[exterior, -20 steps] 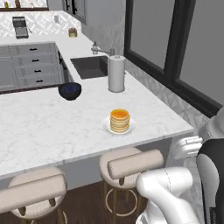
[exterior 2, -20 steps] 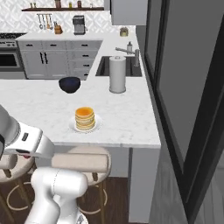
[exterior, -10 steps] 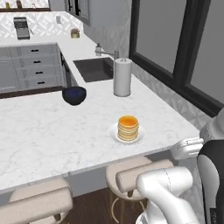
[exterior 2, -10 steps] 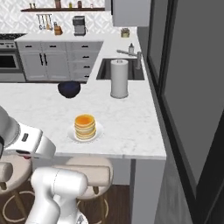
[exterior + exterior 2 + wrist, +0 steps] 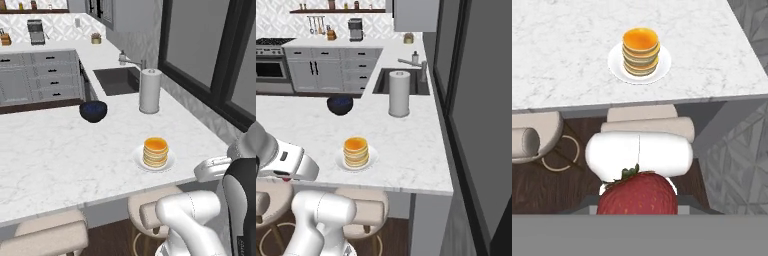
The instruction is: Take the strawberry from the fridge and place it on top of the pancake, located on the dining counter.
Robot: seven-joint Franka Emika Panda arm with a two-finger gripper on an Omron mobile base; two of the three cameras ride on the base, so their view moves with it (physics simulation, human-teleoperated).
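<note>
Now the whole scene has slid closer in both base views: the base has driven nearer, nothing on the white marble-look dining counter [image 5: 60, 150] moved. The golden-tan pancake stack on its white plate [image 5: 155, 152] sits near the edge. The gripper [image 5: 638, 210], closed, holds the small red strawberry [image 5: 638, 194], ready for placing.

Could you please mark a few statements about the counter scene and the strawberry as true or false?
1. The strawberry sits on the pancake. False: it is at the jaws, away from the stack.
2. The dark blue bowl stands on the dining counter. True.
3. The paper towel roll lies on its side. False: it is upright.
4. The pancake rests on a white plate. True.
</note>
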